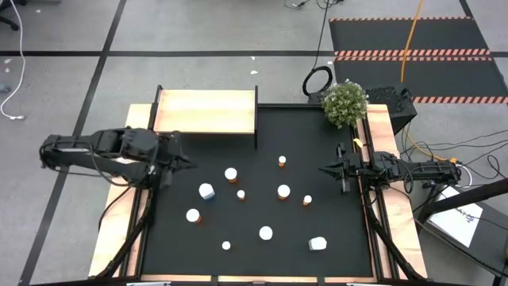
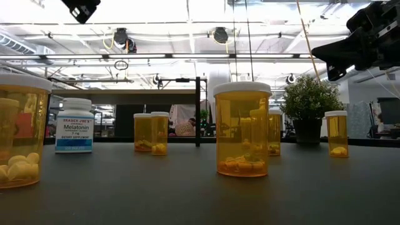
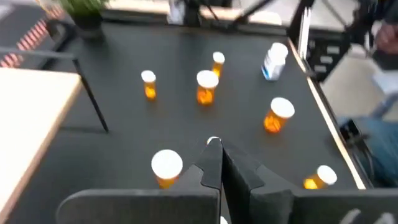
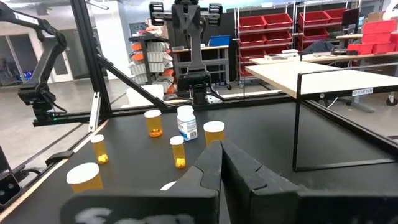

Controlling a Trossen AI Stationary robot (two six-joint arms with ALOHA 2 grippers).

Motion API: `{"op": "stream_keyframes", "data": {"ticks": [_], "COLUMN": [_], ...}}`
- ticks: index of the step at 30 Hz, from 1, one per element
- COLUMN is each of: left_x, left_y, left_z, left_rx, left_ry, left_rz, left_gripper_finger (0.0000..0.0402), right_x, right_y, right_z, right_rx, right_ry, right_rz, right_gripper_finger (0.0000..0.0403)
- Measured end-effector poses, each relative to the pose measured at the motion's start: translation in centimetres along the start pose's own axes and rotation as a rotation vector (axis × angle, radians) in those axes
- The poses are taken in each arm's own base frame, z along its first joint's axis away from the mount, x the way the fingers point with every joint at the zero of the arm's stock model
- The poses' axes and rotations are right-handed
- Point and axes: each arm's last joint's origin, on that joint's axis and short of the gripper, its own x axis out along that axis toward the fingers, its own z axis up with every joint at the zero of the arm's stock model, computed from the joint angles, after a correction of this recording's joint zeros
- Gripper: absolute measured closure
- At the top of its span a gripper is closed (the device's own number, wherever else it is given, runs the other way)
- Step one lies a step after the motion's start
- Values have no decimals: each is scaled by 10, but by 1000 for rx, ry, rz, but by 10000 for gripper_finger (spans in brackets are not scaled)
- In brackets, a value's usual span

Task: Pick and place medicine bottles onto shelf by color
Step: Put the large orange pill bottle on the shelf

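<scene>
Step in hand: the start of the sorting, as I judge it. No bottle is on the shelf (image 1: pixel 205 111) and neither arm carries one.

Left gripper (image 1: pixel 184 163): clenched, fingers pressed together with nothing between them. It hangs above the left edge of the black mat (image 1: pixel 317 143), just in front of the shelf.

Right gripper (image 1: pixel 327 170): also clenched and empty, at the right edge of the mat, pointing inward. This arm appears to be waiting.

Shelf: a pale wooden board on thin black legs, at the far left corner of the worktop. Its top is bare.

Bottles: about ten, scattered over the mat and well apart from one another. Most are orange with white caps; all those seen from the low view stand upright.

White bottles: one with a bluish label (image 1: pixel 207 191) near the left arm; it reads as melatonin in the low view. Another white one (image 1: pixel 317 243) sits toward the near right corner, and whether it stands or lies I cannot tell.

Nearest orange bottle: the one (image 1: pixel 231 174) just beyond the left gripper, toward the mat's middle.

Other things: a small potted plant (image 1: pixel 344 103) at the far right corner.

Next move calls for: parting the left fingers, lowering over one bottle, and closing on its body below the cap. The spacing leaves room to approach without knocking a neighbour.

Placement calls for: keeping orange and white in separate groups on the board.
</scene>
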Motion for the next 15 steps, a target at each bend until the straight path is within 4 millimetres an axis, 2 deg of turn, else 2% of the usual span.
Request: {"op": "stream_keyframes", "data": {"ticks": [5, 9, 15], "left_x": [11, 23, 36], "left_y": [-16, -30, -48], "left_z": [12, 10, 2], "left_rx": [-18, -33, -69], "left_ry": [166, 292, 386], "left_rz": [5, 33, 47], "left_gripper_finger": [399, 399, 398], "right_x": [0, 0, 0], "right_y": [0, 0, 0], "right_z": [0, 0, 0], "right_rx": [4, 4, 4], "right_ry": [1, 2, 3], "right_rz": [0, 0, 1], "right_gripper_finger": [403, 403, 403]}}
